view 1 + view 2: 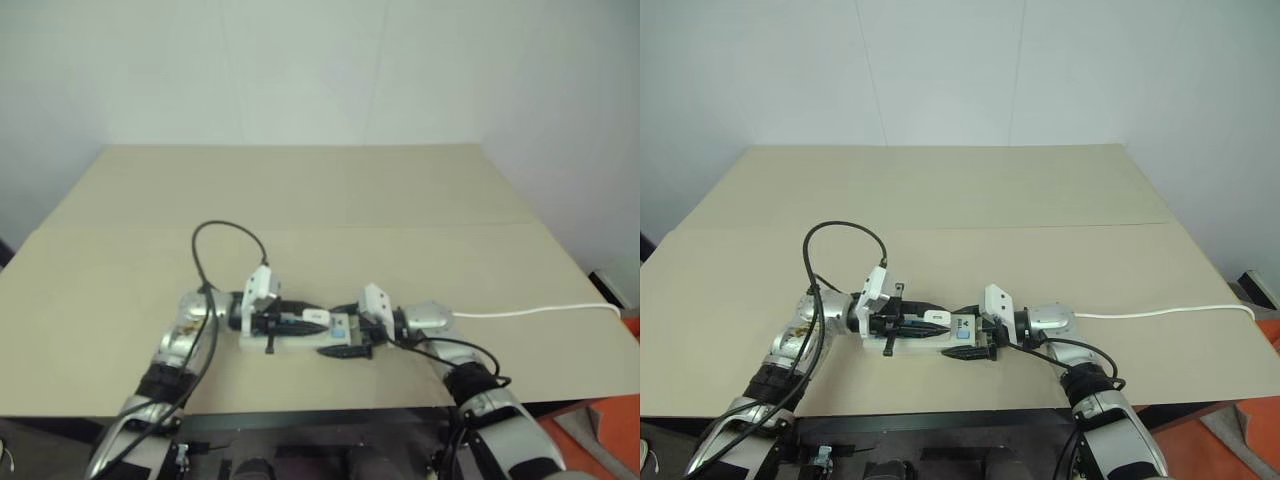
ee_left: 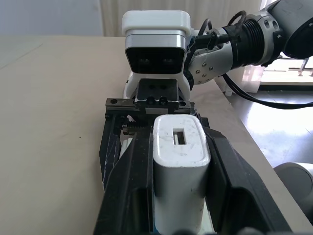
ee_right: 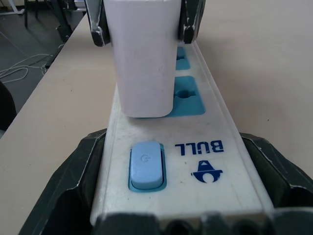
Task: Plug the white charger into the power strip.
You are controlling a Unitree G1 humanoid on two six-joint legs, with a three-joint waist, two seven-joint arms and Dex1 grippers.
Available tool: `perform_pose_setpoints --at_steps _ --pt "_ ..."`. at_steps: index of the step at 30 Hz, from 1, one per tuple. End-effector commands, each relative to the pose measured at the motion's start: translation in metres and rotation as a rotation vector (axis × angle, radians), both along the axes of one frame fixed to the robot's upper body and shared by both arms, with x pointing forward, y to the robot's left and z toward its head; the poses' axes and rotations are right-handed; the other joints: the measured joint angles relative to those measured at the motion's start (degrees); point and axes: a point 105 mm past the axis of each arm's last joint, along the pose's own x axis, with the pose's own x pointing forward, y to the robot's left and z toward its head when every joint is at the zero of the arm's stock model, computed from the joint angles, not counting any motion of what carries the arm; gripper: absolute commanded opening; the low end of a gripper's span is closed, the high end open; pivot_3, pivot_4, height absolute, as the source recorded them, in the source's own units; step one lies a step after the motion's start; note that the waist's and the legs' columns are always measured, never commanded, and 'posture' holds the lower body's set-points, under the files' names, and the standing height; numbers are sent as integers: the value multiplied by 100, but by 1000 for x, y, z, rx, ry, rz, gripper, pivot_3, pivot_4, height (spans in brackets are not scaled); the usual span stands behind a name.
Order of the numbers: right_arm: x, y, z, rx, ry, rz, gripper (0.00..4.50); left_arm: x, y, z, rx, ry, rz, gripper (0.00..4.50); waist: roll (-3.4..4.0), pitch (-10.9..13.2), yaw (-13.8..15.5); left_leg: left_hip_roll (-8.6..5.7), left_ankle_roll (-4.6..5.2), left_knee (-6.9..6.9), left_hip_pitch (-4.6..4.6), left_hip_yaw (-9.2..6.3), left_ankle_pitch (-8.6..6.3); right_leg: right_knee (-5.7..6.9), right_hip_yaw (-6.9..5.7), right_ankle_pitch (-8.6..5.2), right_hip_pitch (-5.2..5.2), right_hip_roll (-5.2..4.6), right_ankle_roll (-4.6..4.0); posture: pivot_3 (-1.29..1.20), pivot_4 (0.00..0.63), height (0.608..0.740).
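The white charger (image 2: 180,171) is clamped between the black fingers (image 2: 122,196) of my left gripper (image 1: 305,320), which is shut on it. The power strip (image 3: 215,161) lies on the table near its front edge, with my right gripper (image 1: 350,338) shut across its switch end. Black fingers (image 3: 73,186) press on both of its long sides. In the right wrist view the charger (image 3: 142,58) stands upright on the strip, its lower end meeting the blue socket (image 3: 188,100) nearest the blue switch (image 3: 145,165). I cannot tell how deep the prongs sit.
The strip's thin white cord (image 1: 530,312) runs off to the right across the tan table (image 1: 300,200). A black cable loop (image 1: 230,232) arches over the table behind my left wrist. White walls stand beyond the table's far edge.
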Motion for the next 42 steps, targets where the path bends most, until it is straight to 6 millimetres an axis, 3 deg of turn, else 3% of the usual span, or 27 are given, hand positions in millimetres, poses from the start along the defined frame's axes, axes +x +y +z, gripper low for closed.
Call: perform_pose_setpoints --at_steps 1,18,30,31,38,40,42 --pt "-3 -1 -3 -16 5 10 3435 1 12 -22 42 65 59 1028 0 0 0 0 0 0 0 0 0 -1 0 0 0 0 0 0 150 740" --pt "-2 0 -2 -18 5 12 3435 -1 29 -48 132 118 53 1028 19 -22 -3 0 0 -3 9 0 0 -2 1 0 5 1 0 0 150 740" --pt "-2 0 -2 -19 5 14 3435 2 28 -51 149 145 68 1028 33 -35 -2 0 0 -4 10 1 0 -3 1 -1 6 1 0 0 150 740" --pt "-2 0 -2 -19 5 14 3435 2 28 -50 149 151 68 1734 36 -37 -9 0 0 -4 10 1 0 -3 1 -1 6 1 1 0 150 740" --pt "-2 1 -3 -18 7 15 3435 5 22 -26 88 115 63 3770 53 -47 -14 0 0 -7 11 5 0 -12 6 -2 6 2 1 0 150 740" --pt "-2 2 -3 -17 7 15 3435 7 22 -10 62 68 53 4361 53 -47 -17 0 0 -7 8 4 0 -12 5 -2 4 2 1 0 150 740" --pt "-1 2 -2 -17 7 13 3435 12 24 14 34 -17 71 4476 52 -45 -22 0 0 -8 0 3 0 -15 5 -2 -1 2 1 0 150 740"
